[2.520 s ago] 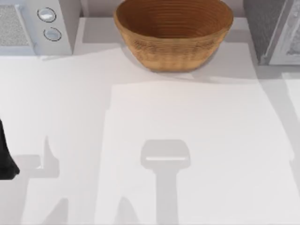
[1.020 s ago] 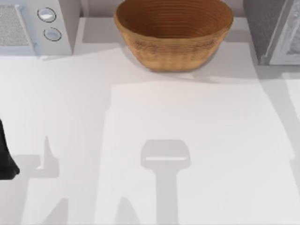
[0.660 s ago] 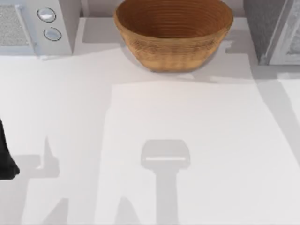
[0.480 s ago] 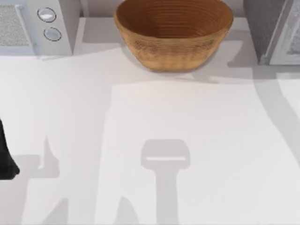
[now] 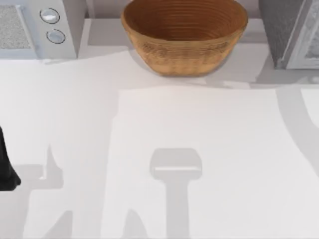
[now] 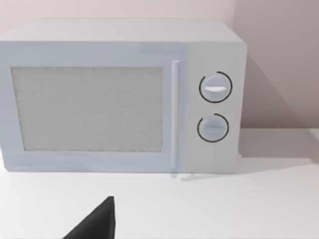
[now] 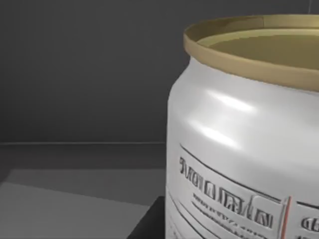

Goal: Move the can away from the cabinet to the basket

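I am bringing my right wrist camera very close to the can point(image 7: 239, 149), which is standing upright against a dark grey wall, I judge inside the cabinet point(image 5: 286, 30). I cannot tell how my right fingers are set. The basket point(image 5: 184, 37), beside the cabinet, is holding nothing, so nearly all the task is remaining. My left arm point(image 5: 6, 164) is waiting far from the cabinet, facing the white appliance point(image 6: 119, 94).

The middle and near tabletop point(image 5: 209, 149) lies bare and open. Along the far edge stand the microwave point(image 5: 35, 27) at left, the basket point(image 5: 184, 37) centred, and the cabinet point(image 5: 289, 30) at right, with gaps between them.
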